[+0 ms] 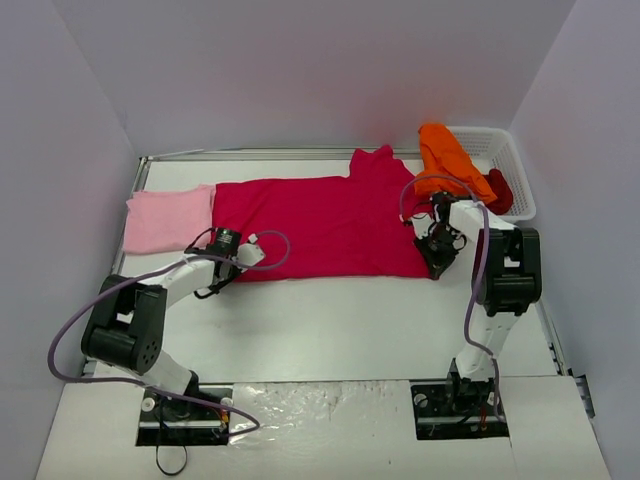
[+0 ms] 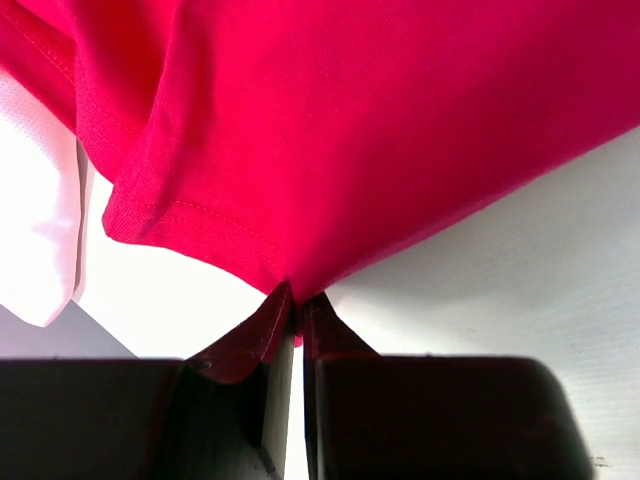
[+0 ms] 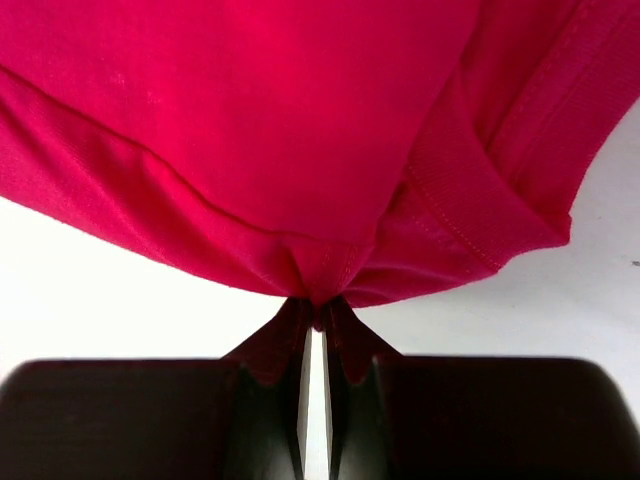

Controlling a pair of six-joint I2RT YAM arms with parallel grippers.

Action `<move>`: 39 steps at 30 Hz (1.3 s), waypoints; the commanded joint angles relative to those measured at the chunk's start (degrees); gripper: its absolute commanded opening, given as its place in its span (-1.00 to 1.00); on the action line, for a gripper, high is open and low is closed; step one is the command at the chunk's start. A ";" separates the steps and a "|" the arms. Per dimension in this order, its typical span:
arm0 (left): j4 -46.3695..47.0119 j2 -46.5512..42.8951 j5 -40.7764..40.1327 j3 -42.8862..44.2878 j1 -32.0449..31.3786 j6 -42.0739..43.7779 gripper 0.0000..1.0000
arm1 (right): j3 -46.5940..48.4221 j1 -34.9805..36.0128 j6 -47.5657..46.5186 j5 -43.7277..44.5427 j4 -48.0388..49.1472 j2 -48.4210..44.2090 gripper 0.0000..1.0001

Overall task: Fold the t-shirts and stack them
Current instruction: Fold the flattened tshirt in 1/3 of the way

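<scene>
Middle of the table [image 1: 330, 320]: each grip takes only a thin bite of the crimson t-shirt [image 1: 330, 225], so the likeliest failure, judged from this pose, is cloth slipping from one pinch as the near edge is lifted, leaving a skewed fold. Unequal lift by the two arms could also drag the shirt against its neighbour. The left gripper [image 2: 297, 300] is pressed together on the near-left hem corner. The right gripper [image 3: 318, 310] likewise pinches bunched cloth at the near-right corner, with no gap showing beyond the fabric. The crimson shirt lies spread flat across mid-table. The pale pink t-shirt [image 1: 165, 220] abuts its left end. At far right the orange t-shirt [image 1: 450, 155] drapes over the white basket [image 1: 505, 150], with the dark red t-shirt [image 1: 500, 190] at its near side.
</scene>
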 commanded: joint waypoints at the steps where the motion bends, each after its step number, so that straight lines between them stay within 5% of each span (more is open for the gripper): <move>1: -2.72 -3.65 -1.89 -0.67 0.25 0.76 -0.95 | 0.77 -1.47 -0.57 2.70 -2.37 -2.28 -1.00; 39: -16.69 -19.29 -0.31 -1.46 0.16 5.68 -0.95 | -0.81 -4.12 -9.27 6.74 -17.22 -14.50 -1.00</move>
